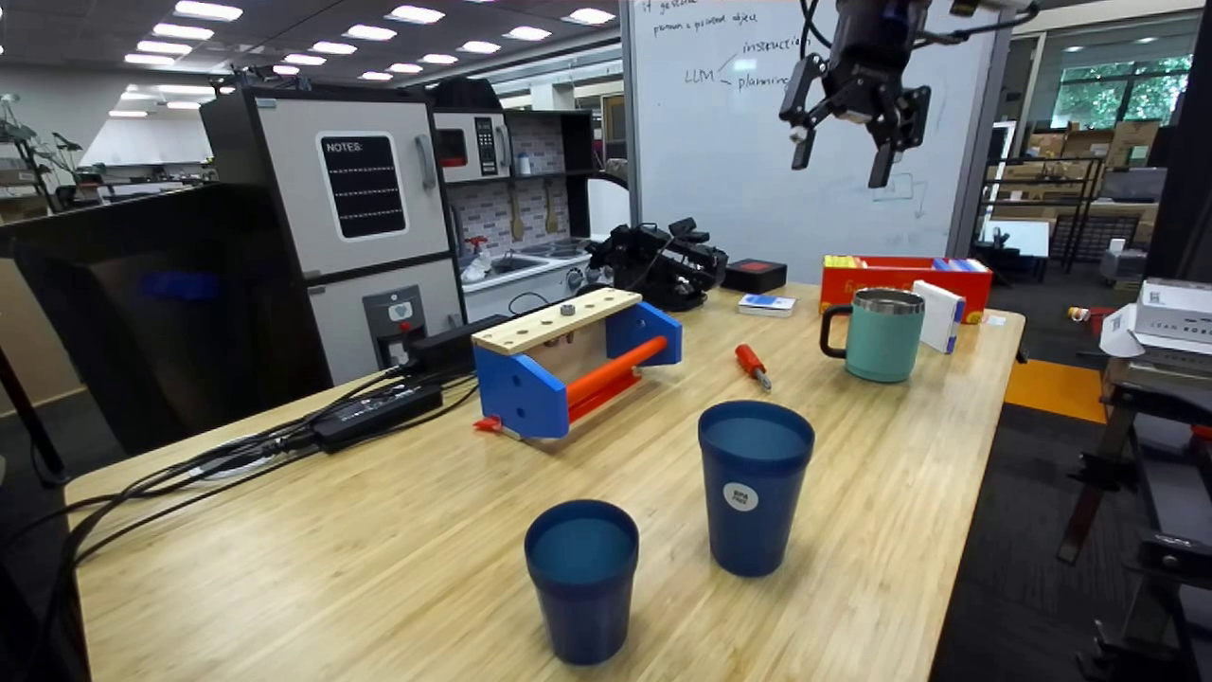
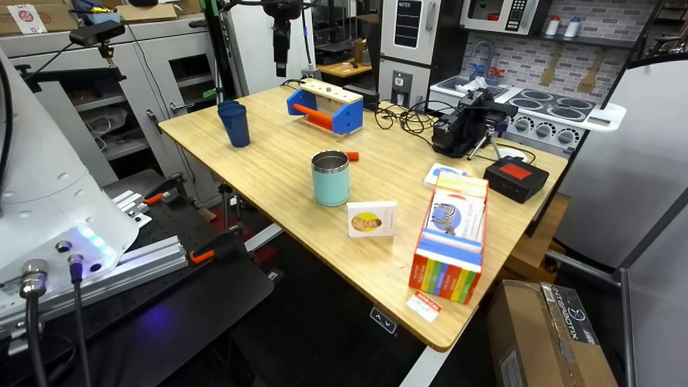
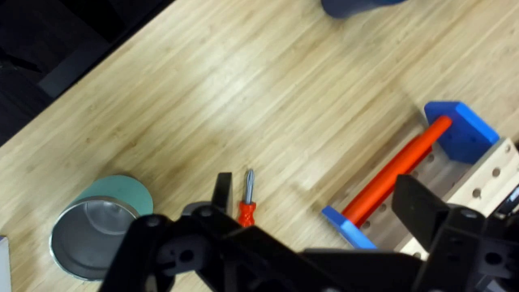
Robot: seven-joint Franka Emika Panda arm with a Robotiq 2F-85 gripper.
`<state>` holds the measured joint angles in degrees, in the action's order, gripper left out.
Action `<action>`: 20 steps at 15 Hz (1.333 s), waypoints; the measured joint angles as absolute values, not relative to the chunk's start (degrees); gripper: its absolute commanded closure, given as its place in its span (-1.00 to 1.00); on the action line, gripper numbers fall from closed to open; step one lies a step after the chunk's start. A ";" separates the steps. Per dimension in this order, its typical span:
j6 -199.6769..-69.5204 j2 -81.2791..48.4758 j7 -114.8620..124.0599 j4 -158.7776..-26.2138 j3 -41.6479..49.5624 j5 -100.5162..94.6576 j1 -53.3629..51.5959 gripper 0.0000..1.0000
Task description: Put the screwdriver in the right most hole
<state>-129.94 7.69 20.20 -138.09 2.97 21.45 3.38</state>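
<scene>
The screwdriver (image 1: 750,363), with a red handle and short metal shaft, lies on the table between the rack and the teal mug. In an exterior view only its handle (image 2: 352,156) shows behind the mug. In the wrist view the screwdriver (image 3: 247,209) lies beside one fingertip, its handle end hidden. The rack (image 1: 523,398) has blue end plates, an orange rod and a wooden top bar (image 1: 507,338) with several holes; a grey bolt (image 1: 568,309) sits in it. I cannot tell which end hole is the right most one. My gripper (image 1: 841,163) is open, empty and high above the table; its fingers (image 3: 314,184) are wide apart.
The teal mug (image 1: 881,341) stands close to the screwdriver. Two blue cups (image 1: 757,493) stand nearer the front. A red box of books (image 2: 449,236), a small upright book (image 2: 372,219) and a black device (image 1: 658,265) are on the table. Cables (image 1: 275,445) run along one edge.
</scene>
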 measured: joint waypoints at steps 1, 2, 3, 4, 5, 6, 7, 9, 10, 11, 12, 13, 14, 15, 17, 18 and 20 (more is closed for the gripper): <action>-134.35 5.45 21.29 -138.04 3.15 22.41 3.42 -1.00; -138.48 3.25 22.96 -137.99 3.15 23.04 3.39 -1.00; -141.36 1.50 24.83 -137.92 3.11 23.34 3.21 -1.00; -142.87 0.34 26.16 -137.78 3.02 23.42 3.07 -1.00; -143.38 -0.12 26.91 -137.55 2.93 23.44 3.01 -1.00; -143.48 -0.13 27.34 -137.36 2.88 23.45 2.95 -1.00; -143.48 -0.06 27.58 -137.22 2.89 23.46 2.94 -1.00; -143.45 -0.18 28.24 -137.10 2.98 23.27 2.98 -1.00; -143.08 -0.85 29.59 -136.67 3.33 22.32 3.12 -1.00; -142.38 -2.20 30.70 -135.62 3.89 21.37 3.42 -1.00; -141.62 -4.10 31.50 -134.11 4.60 20.50 3.73 -1.00; -141.40 -6.21 32.82 -132.39 5.33 19.37 3.98 -1.00; -141.37 -8.40 34.40 -130.57 6.01 18.10 4.09 -1.00; -141.34 -10.55 36.04 -128.68 6.51 16.89 4.09 -1.00; -140.73 -14.12 38.29 -124.99 6.89 15.10 4.03 -1.00; -140.17 -15.76 38.81 -123.14 6.88 14.75 3.89 -1.00; -138.72 -18.62 39.44 -119.74 6.86 14.33 3.43 -1.00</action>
<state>-138.72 -18.62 39.44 -119.74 6.86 14.33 3.43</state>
